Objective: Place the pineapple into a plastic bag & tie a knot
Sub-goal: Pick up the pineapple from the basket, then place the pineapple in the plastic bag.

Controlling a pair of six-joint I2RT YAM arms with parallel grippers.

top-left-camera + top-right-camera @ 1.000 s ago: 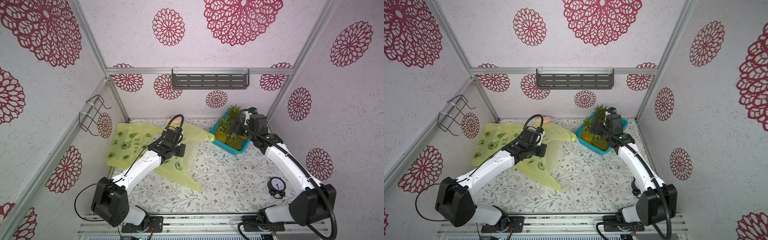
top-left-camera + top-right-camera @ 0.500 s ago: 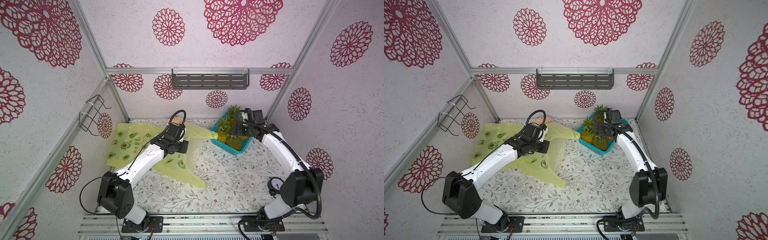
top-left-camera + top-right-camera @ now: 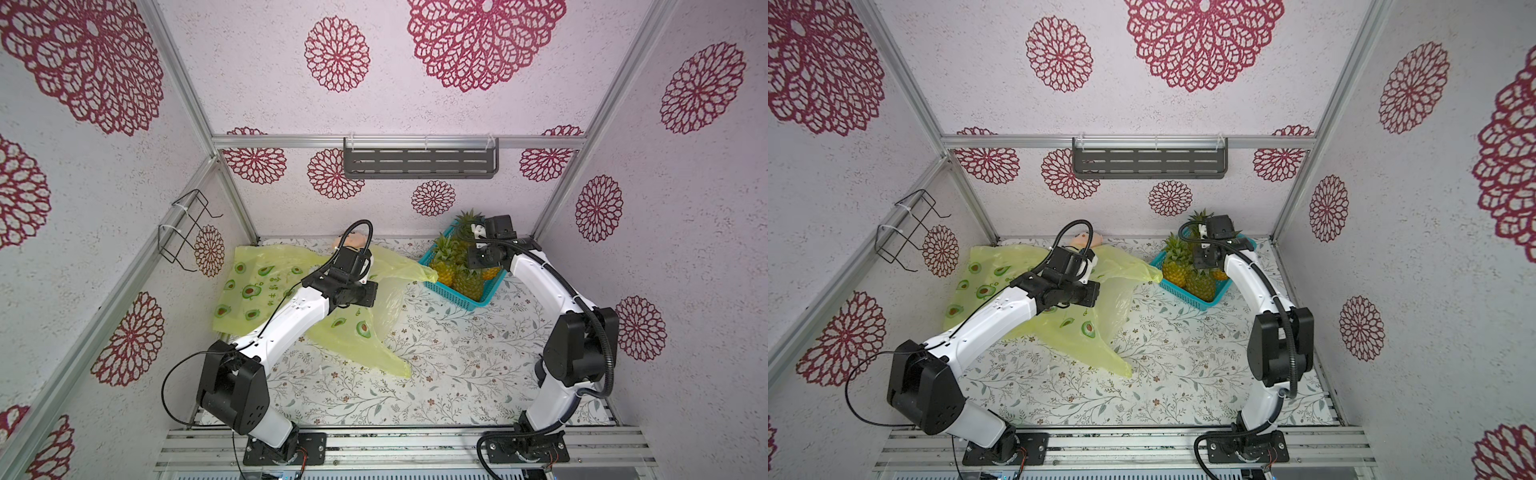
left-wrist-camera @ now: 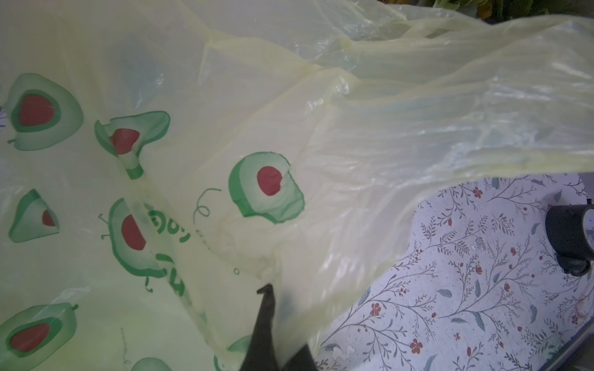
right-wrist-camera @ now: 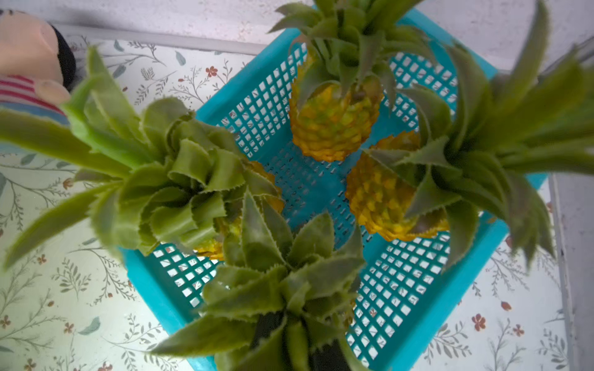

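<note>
The left arm (image 3: 291, 316) is stretching left of the basket (image 5: 144, 289), left gripper (image 4: 267, 289) pinching the plastic bag (image 4: 289, 128); the right gripper (image 5: 295, 337) (half hidden) is clamping a pineapple (image 5: 273, 282) crown above it.

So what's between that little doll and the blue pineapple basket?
Only bare flowered table cover, seen in the right wrist view; the yellow bag ends just beside that gap.

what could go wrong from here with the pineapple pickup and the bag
1. The right gripper sits among the crown leaves of the nearest pineapple, not around its body. The leaves may slip, and the neighbouring crowns crowd it and could snag, dragging the basket.
2. The left gripper pinches only a thin fold of the plastic bag, whose mouth sags. The fruit may miss the opening or tug the film free.
</note>
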